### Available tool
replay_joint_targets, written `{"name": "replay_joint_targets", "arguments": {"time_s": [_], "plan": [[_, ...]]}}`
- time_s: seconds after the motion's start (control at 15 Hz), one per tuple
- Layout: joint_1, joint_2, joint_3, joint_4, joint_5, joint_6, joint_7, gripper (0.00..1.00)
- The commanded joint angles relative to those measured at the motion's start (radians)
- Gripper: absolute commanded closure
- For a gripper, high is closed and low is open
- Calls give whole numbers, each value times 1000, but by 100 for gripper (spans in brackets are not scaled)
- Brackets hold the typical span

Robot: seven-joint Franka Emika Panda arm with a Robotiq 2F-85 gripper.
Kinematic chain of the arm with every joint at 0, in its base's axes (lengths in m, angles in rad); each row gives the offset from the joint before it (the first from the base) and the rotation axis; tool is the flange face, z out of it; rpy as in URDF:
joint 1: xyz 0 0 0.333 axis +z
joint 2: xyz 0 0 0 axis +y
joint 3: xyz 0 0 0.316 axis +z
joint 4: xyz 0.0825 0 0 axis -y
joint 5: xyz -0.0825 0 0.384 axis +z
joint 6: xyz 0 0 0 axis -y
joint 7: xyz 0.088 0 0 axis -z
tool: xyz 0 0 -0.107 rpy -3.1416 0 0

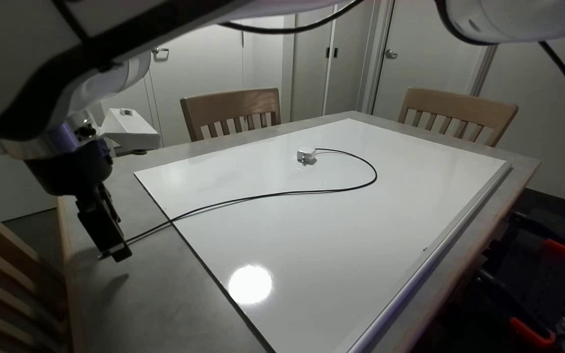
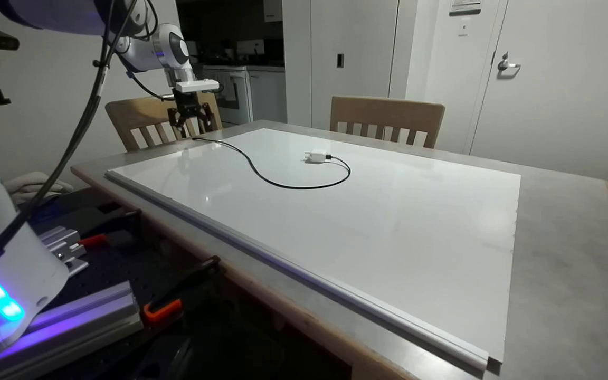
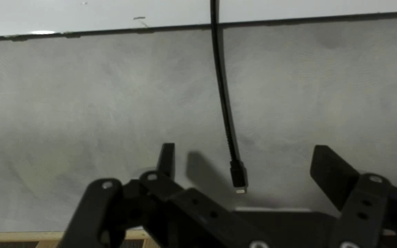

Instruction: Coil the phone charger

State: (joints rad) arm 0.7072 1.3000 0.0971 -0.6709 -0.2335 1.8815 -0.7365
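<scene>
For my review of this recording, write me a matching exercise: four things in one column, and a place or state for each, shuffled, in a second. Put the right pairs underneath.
Things
1. Hand
2. White plug block
3. Black cable
4. Free-end connector

Places and states
A. Running in a long, loose curve, not yet coiled
B. Jaws apart, holding nothing
C. Silvery tip showing against the grey tabletop
D. Resting wholly on the white board

Right pairs
1-B
2-D
3-A
4-C
</scene>
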Motion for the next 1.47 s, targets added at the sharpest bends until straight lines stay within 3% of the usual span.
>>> {"name": "replay_joint_targets", "arguments": {"time_s": [0.0, 0.27, 0.33, 0.53, 0.6, 0.67, 1.07, 1.4], "plan": [[8, 33, -10, 40, -6, 20, 20, 0], [8, 44, -10, 48, -7, 29, 28, 0], [8, 45, -11, 47, -7, 33, 32, 11], [7, 46, -10, 46, -6, 41, 38, 32], [7, 46, -10, 46, -6, 42, 39, 47], [7, 46, -10, 45, -7, 44, 40, 56], [9, 46, -12, 50, -9, 47, 46, 98], [10, 41, -18, 46, -8, 27, 76, 98]]}}
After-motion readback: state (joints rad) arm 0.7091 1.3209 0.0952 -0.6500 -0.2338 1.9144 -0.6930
